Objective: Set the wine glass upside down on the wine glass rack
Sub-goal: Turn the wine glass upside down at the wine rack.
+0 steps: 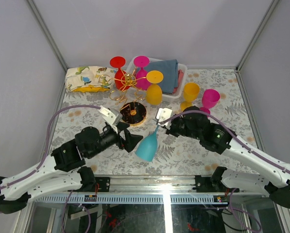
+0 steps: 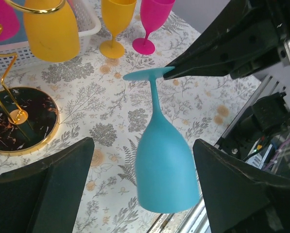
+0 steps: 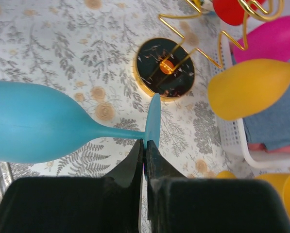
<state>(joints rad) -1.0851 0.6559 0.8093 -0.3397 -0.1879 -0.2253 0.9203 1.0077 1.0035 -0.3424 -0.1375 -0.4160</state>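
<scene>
The right pincer (image 3: 145, 145) is clenched tight on the flat foot of the blue glass (image 3: 33, 121). It pinches the foot by its edge. The left pincer (image 2: 144, 143) is wide open. Its fingers are still short of the glass's bowl and do not touch it.

The blue glass is not on the rack (image 1: 133, 112). It is just in front of the rack's round dark base, on the side near the arms. Its foot points toward the rack and its bowl points away from it.

A red glass (image 1: 118, 73), a pink glass (image 1: 142, 73) and a yellow glass (image 1: 154, 90) hang upside down on the rack's gold arms. Right of the rack, a second yellow glass (image 1: 190, 92) and a second pink glass (image 1: 210, 98) stand upright on the table. A white basket (image 1: 185, 73) sits behind the rack. A folded cloth (image 1: 89, 78) lies left of the rack.
</scene>
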